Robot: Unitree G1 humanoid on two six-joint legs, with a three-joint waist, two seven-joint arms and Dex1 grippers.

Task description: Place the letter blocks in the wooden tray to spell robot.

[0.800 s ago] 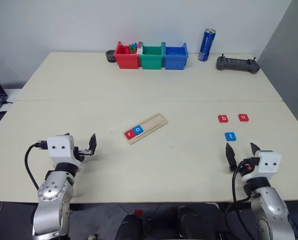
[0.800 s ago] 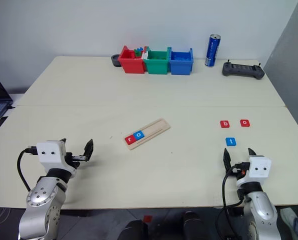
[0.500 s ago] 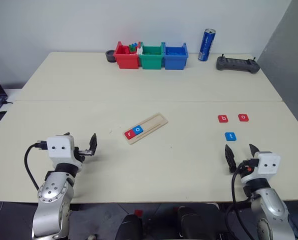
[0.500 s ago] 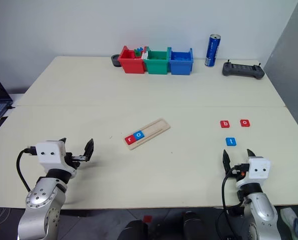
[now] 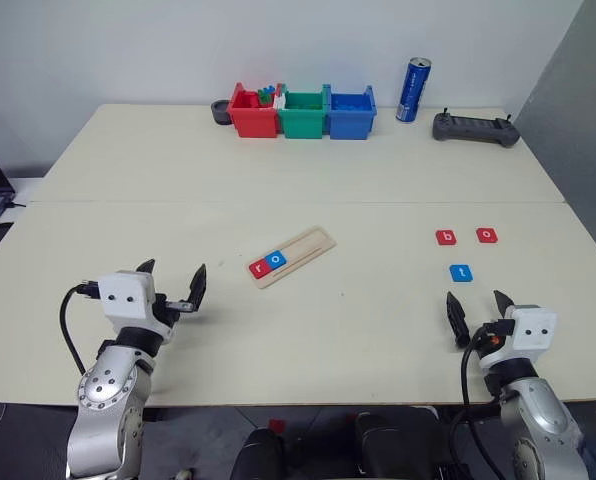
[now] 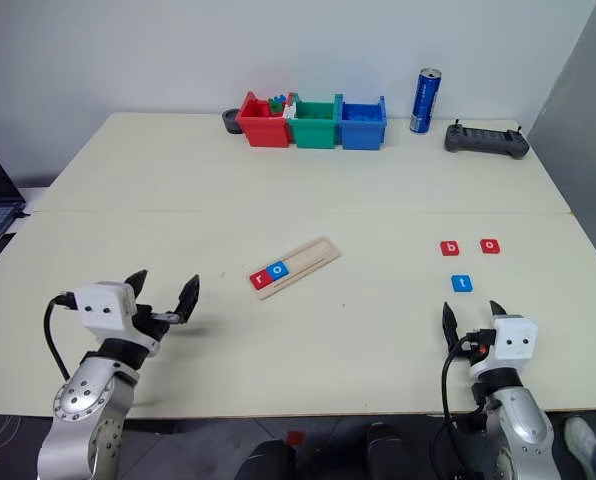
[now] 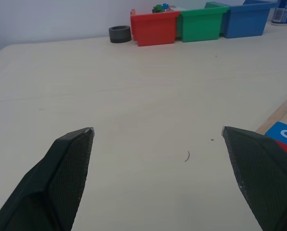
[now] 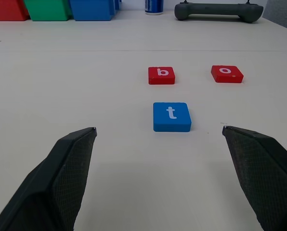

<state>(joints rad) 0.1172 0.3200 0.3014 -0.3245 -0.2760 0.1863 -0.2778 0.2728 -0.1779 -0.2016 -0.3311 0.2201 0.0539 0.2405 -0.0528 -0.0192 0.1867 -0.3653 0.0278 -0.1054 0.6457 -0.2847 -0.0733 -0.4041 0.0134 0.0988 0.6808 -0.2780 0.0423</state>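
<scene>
My left pincer [image 5: 173, 285] just spread wide, empty; right pincer [image 5: 473, 308] wide open too. Tray [image 5: 293, 256] mid-frame holds r, o. Loose tiles b [image 5: 446, 238], o [image 5: 487, 235], t [image 5: 461, 272] at right; b next.

Red "r" [image 5: 258, 267], blue "o" [image 5: 276, 259] in wooden tray [image 5: 313, 242]; "b" [image 5: 446, 237], "o" [image 5: 487, 235], "t" [image 5: 461, 272] loose.

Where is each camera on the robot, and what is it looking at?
Head eyes: look down over the table; both arms show, left gripper and right gripper open.
Left wrist: looks along its fingers toward the red bin and wooden tray.
Right wrist: looks along its fingers at the t block, b block and o block.
Shared: head and right wrist views show those three blocks.
</scene>
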